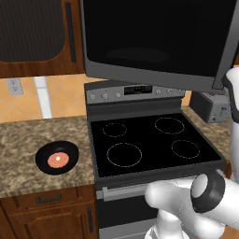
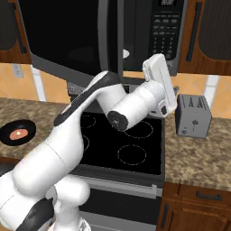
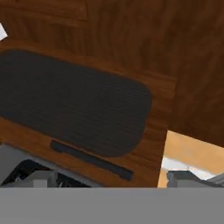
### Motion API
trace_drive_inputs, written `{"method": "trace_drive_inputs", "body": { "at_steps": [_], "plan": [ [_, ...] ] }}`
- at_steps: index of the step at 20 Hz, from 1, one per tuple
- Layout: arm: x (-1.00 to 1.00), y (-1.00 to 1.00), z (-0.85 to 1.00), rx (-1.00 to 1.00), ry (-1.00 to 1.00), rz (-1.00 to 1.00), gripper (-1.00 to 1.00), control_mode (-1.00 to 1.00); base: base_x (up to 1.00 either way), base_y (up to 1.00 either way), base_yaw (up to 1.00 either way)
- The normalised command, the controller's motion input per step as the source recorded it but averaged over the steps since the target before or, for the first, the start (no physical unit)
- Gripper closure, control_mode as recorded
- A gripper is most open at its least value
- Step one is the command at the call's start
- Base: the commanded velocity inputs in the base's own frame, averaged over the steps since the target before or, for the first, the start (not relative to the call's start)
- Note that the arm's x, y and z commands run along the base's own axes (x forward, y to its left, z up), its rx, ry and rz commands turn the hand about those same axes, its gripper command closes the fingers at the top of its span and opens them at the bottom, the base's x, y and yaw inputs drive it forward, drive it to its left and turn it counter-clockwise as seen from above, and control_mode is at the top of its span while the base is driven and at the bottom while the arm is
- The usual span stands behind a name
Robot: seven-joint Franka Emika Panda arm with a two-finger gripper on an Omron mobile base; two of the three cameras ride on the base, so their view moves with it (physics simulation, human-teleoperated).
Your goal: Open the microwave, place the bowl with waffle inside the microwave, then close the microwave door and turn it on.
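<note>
— Kitchen first: what lies around your claw?

— Granite counter point(image 1: 28, 135) runs either side of a black glass-top stove point(image 1: 149, 142), with dark wood cabinets above and below. My arm point(image 2: 90, 122) rises over the stove, and my claw point(image 2: 159, 76) is up at its end, close in front of the microwave point(image 2: 149, 31).

— And the microwave itself?

— It hangs above the stove, straight ahead of my claw. The microwave door point(image 1: 154, 42) is partly open and spreads out to the left of my claw; its keypad panel point(image 2: 163, 31) sits just above and behind my claw.

— What does your hand camera face?

— A wood cabinet door point(image 3: 83, 100) with a dark ribbed inset and a black handle point(image 3: 89, 159) along one edge.

— Anything on the other side?

— A grey toaster point(image 2: 193, 116) stands on the counter below my claw and to its right.

— Where is the bowl with waffle?

— The bowl with waffle point(image 1: 57, 158) rests on the counter left of the stove, far down and to the left of my claw, well apart from it. The waffle point(image 1: 57, 160) lies flat at its centre.

— And your claw's state?

— My jaws are spread about as wide as they go, and they have hold of nothing.
</note>
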Motion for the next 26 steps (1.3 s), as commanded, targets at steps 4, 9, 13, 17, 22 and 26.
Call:
{"method": "trace_drive_inputs", "body": {
  "at_steps": [4,9,13,17,22,26],
  "plan": [
    [0.25,-0.35,0.38,0.49,0.39,0.24,-1.00,-1.00,0.00,0.00,0.00],
    [0.05,0.02,-0.01,0.31,0.28,0.58,-1.00,-1.00,0.00,0.00,0.00],
    [-0.37,0.17,-0.15,0.24,0.10,0.80,-1.00,-1.00,0.00,0.00,0.00],
    [0.06,0.51,-0.55,0.20,0.04,0.75,-1.00,-1.00,0.00,0.00,0.00],
    [0.51,0.88,-0.48,0.08,0.00,0.58,-1.00,-1.00,0.00,0.00,0.00],
    [0.03,1.00,-0.29,-0.01,0.00,0.48,-1.00,-1.00,0.00,0.00,0.00]
  ]
}}
